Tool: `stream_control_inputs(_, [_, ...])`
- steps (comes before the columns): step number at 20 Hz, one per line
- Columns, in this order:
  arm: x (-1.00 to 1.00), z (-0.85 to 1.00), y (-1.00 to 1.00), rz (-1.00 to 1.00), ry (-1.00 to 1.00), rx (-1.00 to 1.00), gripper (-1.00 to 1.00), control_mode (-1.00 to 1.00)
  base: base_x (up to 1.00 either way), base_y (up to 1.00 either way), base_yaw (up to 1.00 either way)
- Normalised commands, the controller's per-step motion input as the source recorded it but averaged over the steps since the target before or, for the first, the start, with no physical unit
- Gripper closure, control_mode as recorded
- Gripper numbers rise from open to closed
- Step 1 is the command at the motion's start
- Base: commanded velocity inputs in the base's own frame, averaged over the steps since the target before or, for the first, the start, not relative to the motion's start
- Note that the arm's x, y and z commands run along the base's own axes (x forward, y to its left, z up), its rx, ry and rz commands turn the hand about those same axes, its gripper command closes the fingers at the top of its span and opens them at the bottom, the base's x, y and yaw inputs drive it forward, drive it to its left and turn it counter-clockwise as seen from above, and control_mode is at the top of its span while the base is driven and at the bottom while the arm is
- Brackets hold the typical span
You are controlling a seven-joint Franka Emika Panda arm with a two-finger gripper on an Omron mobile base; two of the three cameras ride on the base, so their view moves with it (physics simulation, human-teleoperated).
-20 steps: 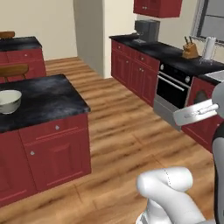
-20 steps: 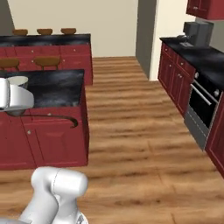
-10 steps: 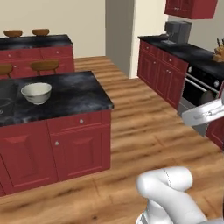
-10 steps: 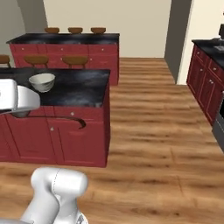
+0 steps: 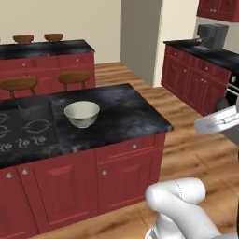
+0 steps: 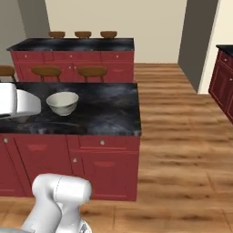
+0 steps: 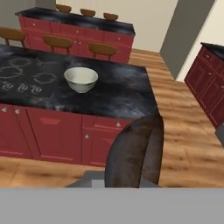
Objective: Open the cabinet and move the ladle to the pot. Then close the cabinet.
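While held, ladle (image 7: 133, 153) seemingly level.

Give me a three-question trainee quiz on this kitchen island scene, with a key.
1. True or false: the cream bowl sits on the island counter beside the cooktop.
2. Which stands on the cooktop's far corner? A) kettle B) dark grey pot C) pan
3. What seats stand behind the island?

Key:
1. True
2. B
3. Wooden stools
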Motion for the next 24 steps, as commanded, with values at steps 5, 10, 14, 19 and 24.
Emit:
stream_control_inputs(5, [0.00, 0.00, 0.00, 0.00, 0.00, 0.00, 1.00, 1.00, 0.99, 1.00, -0.09])
stream_control_inputs(10, [0.00, 0.00, 0.00, 0.00, 0.00, 0.00, 1.00, 1.00, 0.92, 1.00, -0.07])
stream_control_inputs(14, [0.00, 0.00, 0.00, 0.00, 0.00, 0.00, 1.00, 1.00, 0.87, 1.00, -0.06])
stream_control_inputs(19, [0.00, 0.00, 0.00, 0.00, 0.00, 0.00, 1.00, 1.00, 0.82, 0.87, -0.02])
stream_control_inputs(24, [0.60, -0.12, 0.49, 0.01, 0.09, 0.00, 1.00, -1.00, 0.36, 0.30, 0.00])
